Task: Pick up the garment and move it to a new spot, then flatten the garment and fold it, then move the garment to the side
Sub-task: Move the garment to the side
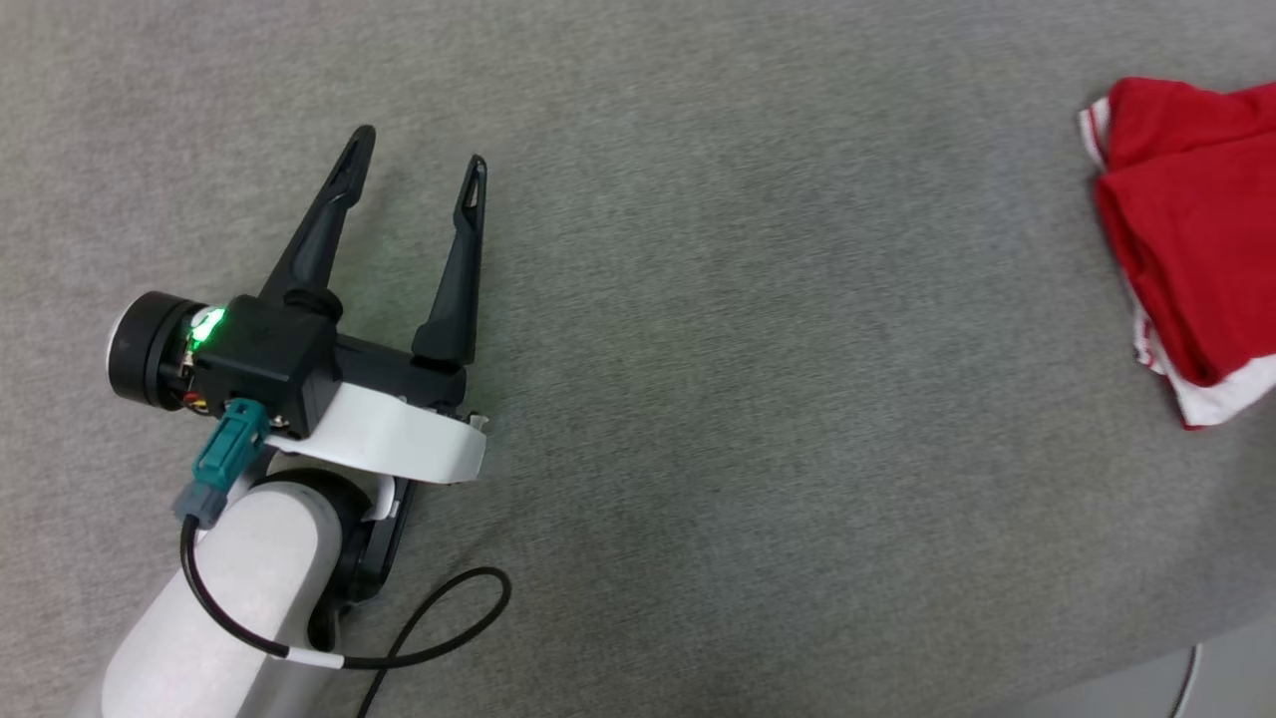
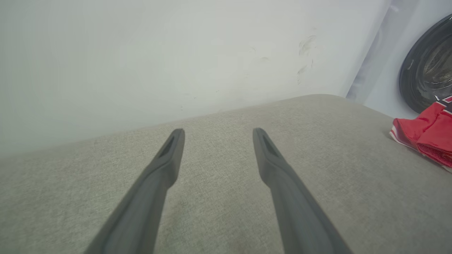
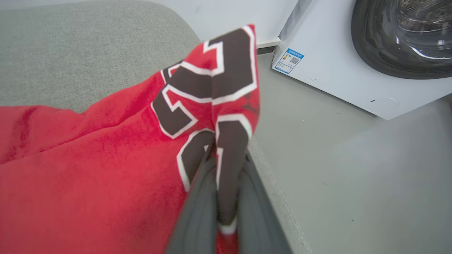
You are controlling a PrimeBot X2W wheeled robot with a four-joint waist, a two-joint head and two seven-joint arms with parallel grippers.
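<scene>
At three o'clock, right gripper (image 3: 227, 165) pinches the garment (image 3: 88, 169) by its black, white-edged lettering (image 3: 233, 67); left gripper (image 1: 421, 150) gapes wide, empty.

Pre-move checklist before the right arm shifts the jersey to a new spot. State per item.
1. Right gripper shut on the garment: ok.
2. Left gripper open, holding nothing: ok.
3. Left gripper apart from the garment, bare grey surface between them: ok.
4. Garment flat: not ok, bunched in folds.
5. Garment wholly on the surface: not ok, the pinched part is raised off it.
</scene>
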